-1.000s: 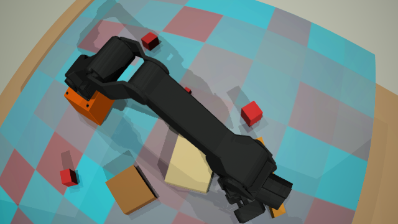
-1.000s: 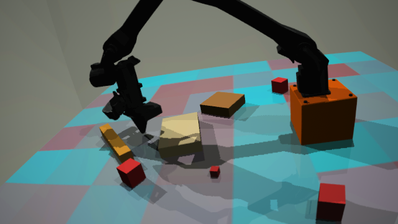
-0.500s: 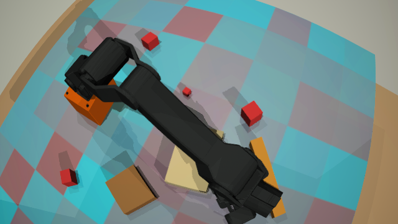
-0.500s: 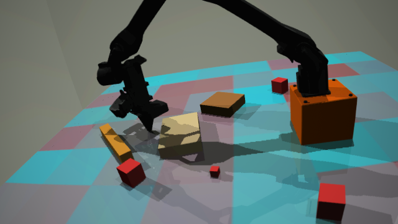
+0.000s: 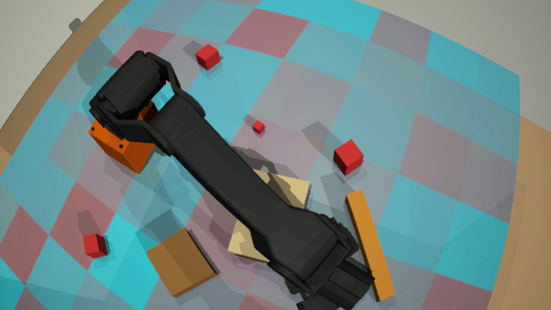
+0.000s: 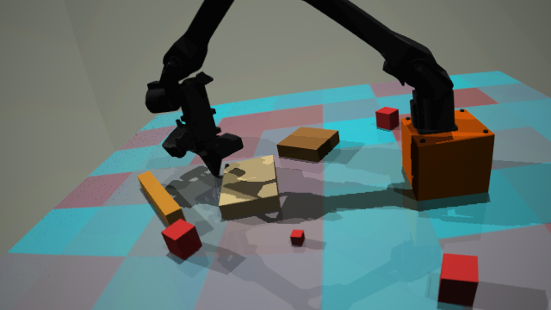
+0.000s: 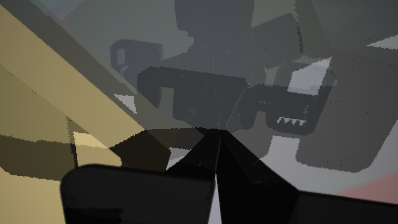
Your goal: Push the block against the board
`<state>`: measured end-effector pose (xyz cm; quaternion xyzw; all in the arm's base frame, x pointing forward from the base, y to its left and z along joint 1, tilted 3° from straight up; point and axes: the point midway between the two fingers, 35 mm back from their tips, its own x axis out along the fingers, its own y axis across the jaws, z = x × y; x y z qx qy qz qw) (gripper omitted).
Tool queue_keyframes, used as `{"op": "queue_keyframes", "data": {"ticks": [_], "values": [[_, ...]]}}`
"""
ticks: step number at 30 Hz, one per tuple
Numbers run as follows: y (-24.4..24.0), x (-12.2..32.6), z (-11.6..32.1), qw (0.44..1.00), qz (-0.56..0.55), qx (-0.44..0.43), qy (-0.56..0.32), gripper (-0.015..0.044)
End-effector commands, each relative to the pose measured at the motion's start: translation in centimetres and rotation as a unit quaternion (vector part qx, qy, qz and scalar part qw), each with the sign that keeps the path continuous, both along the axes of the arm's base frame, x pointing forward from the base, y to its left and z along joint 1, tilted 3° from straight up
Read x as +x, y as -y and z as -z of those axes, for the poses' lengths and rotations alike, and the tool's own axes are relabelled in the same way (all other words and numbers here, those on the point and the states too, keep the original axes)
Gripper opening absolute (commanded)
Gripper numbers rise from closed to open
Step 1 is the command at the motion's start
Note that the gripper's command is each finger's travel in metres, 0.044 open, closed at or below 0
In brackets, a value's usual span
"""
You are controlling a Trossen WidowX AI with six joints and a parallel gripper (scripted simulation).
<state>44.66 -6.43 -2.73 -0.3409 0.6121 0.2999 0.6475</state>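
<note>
The brown square block lies flat. The pale yellow oblong board lies flat near it. They are apart, with a narrow gap near their corners, and their sides are not parallel. My gripper is shut and empty, pointing down beside the board's long side away from the block. Its tips are close to that side in the exterior view; I cannot tell whether they touch it. In the top view the arm covers the board's middle and hides the fingertips.
An orange bar lies beyond the gripper, away from the board. A red cube sits near its end. A tiny red cube and other red cubes lie around. The orange base carries the arm.
</note>
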Motion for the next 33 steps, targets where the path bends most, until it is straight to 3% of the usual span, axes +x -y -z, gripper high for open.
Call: {"op": "queue_keyframes", "data": {"ticks": [1,5,12,30,33], "values": [[-0.1,0.1,-1.3,1.0,-0.001,0.0,0.002,0.0],[-0.2,-0.4,-5.9,1.0,-0.004,0.0,0.007,0.0],[-0.3,-0.2,-5.9,1.0,0.01,0.0,0.013,0.0],[-3.0,-1.2,-5.7,0.95,0.312,0.026,0.015,0.0],[-3.0,-1.2,-5.7,0.95,0.312,0.026,0.015,0.0]]}}
